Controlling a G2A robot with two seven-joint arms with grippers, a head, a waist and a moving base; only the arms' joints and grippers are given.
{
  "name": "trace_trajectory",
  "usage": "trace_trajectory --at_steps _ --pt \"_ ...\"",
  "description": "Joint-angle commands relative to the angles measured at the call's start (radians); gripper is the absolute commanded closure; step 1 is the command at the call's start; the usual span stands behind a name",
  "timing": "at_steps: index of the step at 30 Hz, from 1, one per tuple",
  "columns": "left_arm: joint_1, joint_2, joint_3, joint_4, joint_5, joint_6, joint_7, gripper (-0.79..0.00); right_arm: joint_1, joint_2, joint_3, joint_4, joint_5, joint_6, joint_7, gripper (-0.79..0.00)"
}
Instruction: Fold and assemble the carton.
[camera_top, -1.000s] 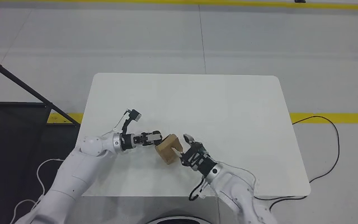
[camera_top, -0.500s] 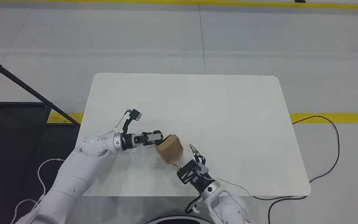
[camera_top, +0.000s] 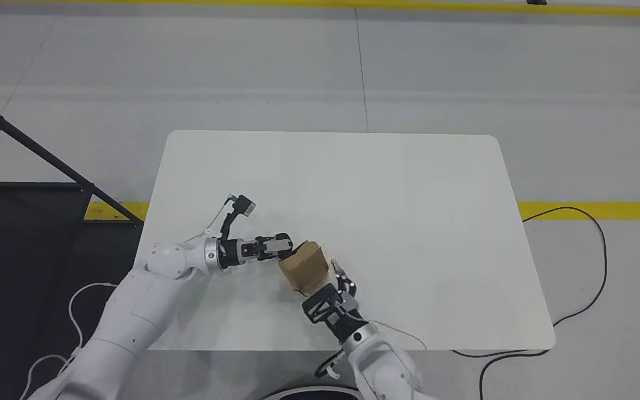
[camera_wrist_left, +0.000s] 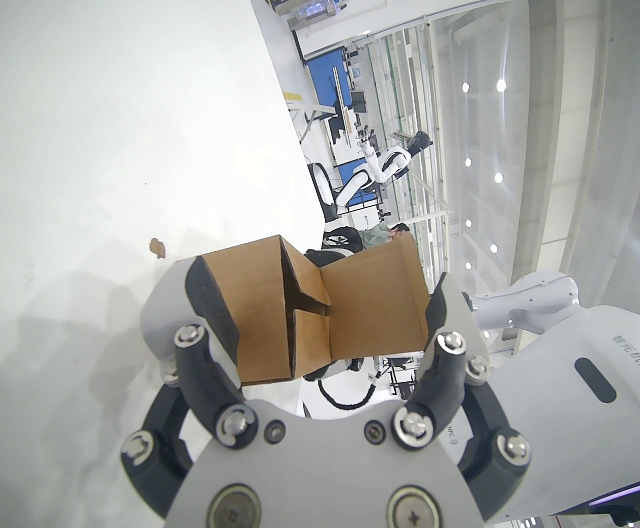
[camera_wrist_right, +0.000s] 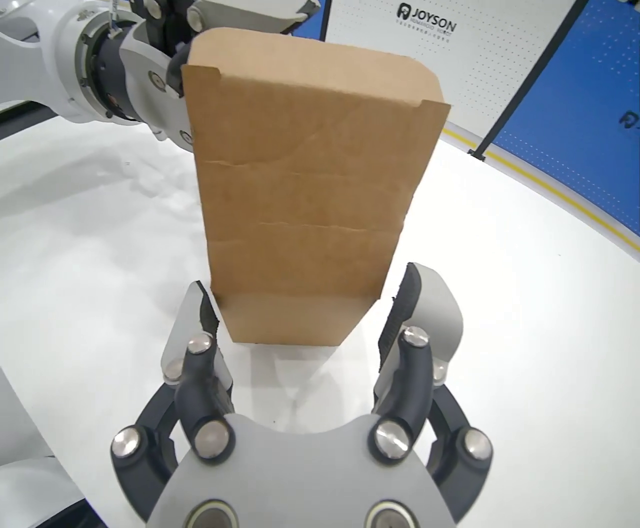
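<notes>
A small brown carton (camera_top: 303, 264) is held well above the white table (camera_top: 400, 190) near its front edge. My left gripper (camera_top: 274, 246) holds it between spread fingers from the left. In the left wrist view the pads (camera_wrist_left: 212, 305) sit at both sides of the carton (camera_wrist_left: 310, 310), whose inner flaps are folded in. My right gripper (camera_top: 331, 293) sits just in front of the carton, open. In the right wrist view the carton's long flap (camera_wrist_right: 310, 190) stands upright, and its lower end lies between the spread fingers (camera_wrist_right: 400, 310) of the right gripper (camera_wrist_right: 302, 307), with a gap beside one of them.
A small brown scrap (camera_wrist_left: 158, 247) lies on the table beyond the carton. The table's front edge (camera_top: 420, 350) runs close behind the right gripper. A black cable (camera_top: 590, 260) lies on the floor at the right.
The right gripper swung from the carton's right side back toward the front edge and then left, ending in front of the carton. The carton's raised flap still stands upright. The left gripper kept still.
</notes>
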Motion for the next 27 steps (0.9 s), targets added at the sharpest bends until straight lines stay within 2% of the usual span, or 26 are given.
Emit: trace_trajectory --at_steps 1,9,12,27 --pt "0.000 -0.001 0.001 -0.001 0.002 0.000 -0.001 -0.785 0.004 -0.004 -0.001 0.004 0.007 0.019 -0.002 -0.723" --pt "0.002 -0.001 0.002 -0.005 0.003 0.000 0.000 -0.785 -0.011 -0.005 0.043 0.000 0.046 0.010 -0.023 -0.733" --pt "0.003 -0.002 0.003 -0.007 0.001 0.002 -0.002 -0.785 -0.021 -0.001 0.059 -0.007 0.049 -0.030 -0.007 -0.760" --pt "0.002 -0.001 0.007 -0.021 0.001 0.003 -0.003 -0.785 -0.048 0.007 0.149 -0.044 0.099 -0.087 0.070 -0.739"
